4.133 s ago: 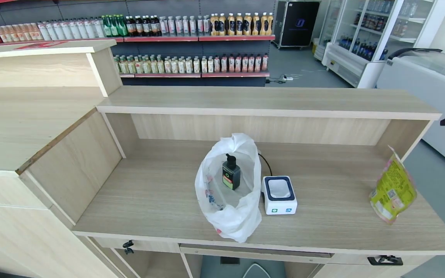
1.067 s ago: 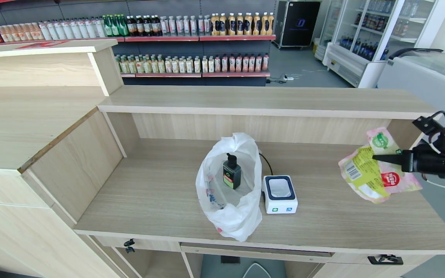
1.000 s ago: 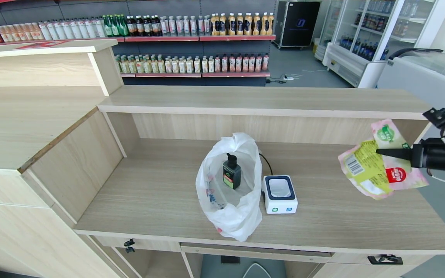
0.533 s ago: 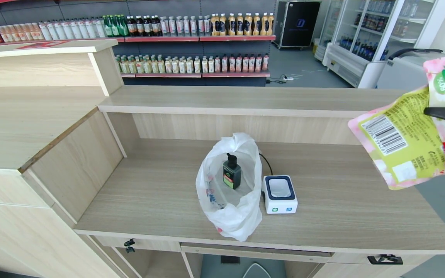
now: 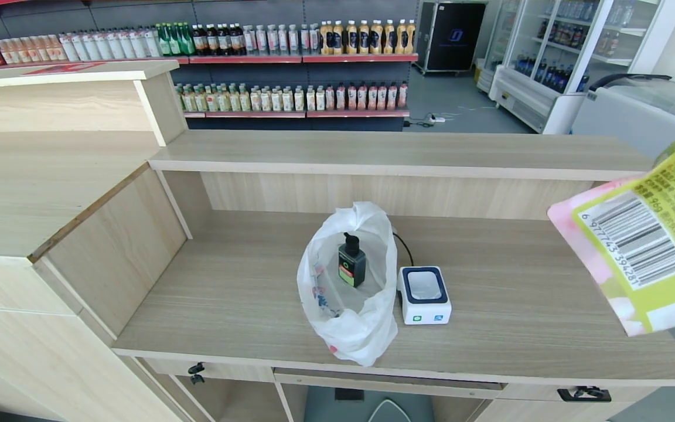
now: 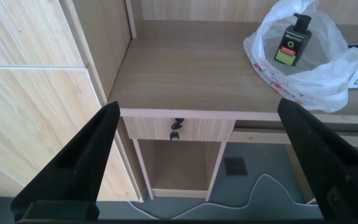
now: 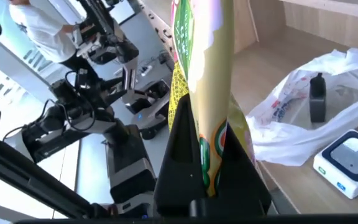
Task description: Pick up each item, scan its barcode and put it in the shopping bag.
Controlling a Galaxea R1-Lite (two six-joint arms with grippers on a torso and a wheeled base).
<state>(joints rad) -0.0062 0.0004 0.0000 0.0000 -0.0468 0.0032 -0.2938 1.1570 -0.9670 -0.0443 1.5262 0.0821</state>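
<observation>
A pink and yellow-green snack pouch (image 5: 648, 246) hangs in the air past the counter's right end, its barcode facing the head view. My right gripper (image 7: 207, 134) is shut on the pouch (image 7: 207, 68), which stands edge-on between the black fingers (image 7: 180, 140). The white shopping bag (image 5: 346, 293) stands open mid-counter with a dark pump bottle (image 5: 351, 265) inside. A white barcode scanner (image 5: 424, 295) sits just right of the bag. My left gripper (image 6: 197, 112) is open and holds nothing, low in front of the counter's left front edge, with the bag (image 6: 316, 68) farther off.
The counter top (image 5: 244, 305) has a raised back ledge (image 5: 396, 152) and a tall cabinet side (image 5: 115, 246) on the left. A keyed drawer (image 6: 176, 127) sits under the front edge. Drink shelves and coolers stand behind, and a chest freezer (image 5: 636, 111) is at the right.
The pouch was lifted off the counter's right end and carried up toward the head camera, turning its barcode into view. The right gripper has left the head view. Bag, bottle and scanner stayed put.
</observation>
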